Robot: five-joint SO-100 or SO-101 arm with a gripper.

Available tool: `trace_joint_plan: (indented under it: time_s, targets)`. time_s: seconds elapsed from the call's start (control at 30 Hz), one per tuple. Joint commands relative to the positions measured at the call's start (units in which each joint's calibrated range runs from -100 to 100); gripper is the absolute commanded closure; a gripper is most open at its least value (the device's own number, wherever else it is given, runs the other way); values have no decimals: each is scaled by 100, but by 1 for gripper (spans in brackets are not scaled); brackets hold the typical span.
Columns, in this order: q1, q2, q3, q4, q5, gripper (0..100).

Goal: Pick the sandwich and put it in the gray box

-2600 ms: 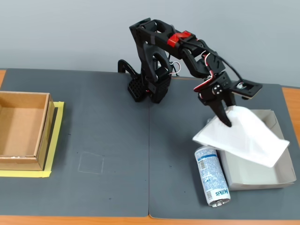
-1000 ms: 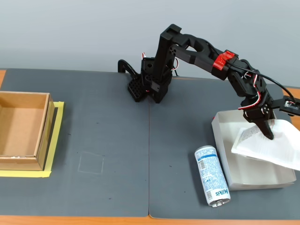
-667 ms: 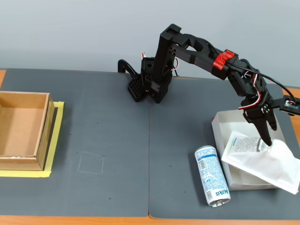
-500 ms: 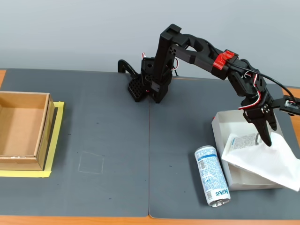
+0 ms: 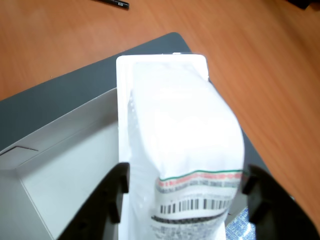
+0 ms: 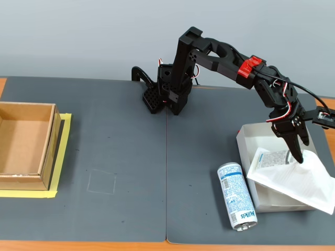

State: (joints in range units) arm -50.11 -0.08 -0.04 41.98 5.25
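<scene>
A dark mat (image 6: 131, 157) is spread over the wooden table (image 6: 324, 107), and at its left edge in the fixed view a brown cardboard box (image 6: 26, 144) stands on yellow tape, well apart from the action. At the right the gray box (image 6: 250, 157) lies on the mat, with the arm (image 6: 220, 52) reaching out over it from its base at the back.

The sandwich (image 6: 293, 175) rests tilted across the gray box, not flat inside it: in the fixed view its labelled end lies over the tray's left part, and its long axis runs down and to the right, so that the far corner overhangs the tray's right and front walls. The claw (image 6: 297, 154) is seen directly above the labelled end; the pack extends away from it, toward the lower right in that view.

In the wrist view the two fingers (image 5: 107, 200) are seen spread on either side of the sandwich (image 5: 180, 140), with gaps between them and the pack, so the claw is judged to be parted and no longer clamping. The fixed view shows both dark fingers in profile. Only the fixed view shows the whole drink can (image 6: 236, 196), lying just beside the tray's left wall. The overhang is judged a risk of the pack sliding out.
</scene>
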Motion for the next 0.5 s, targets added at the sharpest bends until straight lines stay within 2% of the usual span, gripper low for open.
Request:
trace_joint_plan:
  time_s: [0.0, 0.47]
  targets:
    - [-21, -97, -280, -22, -7, 74]
    - [2, -148, -271, -14, -7, 74]
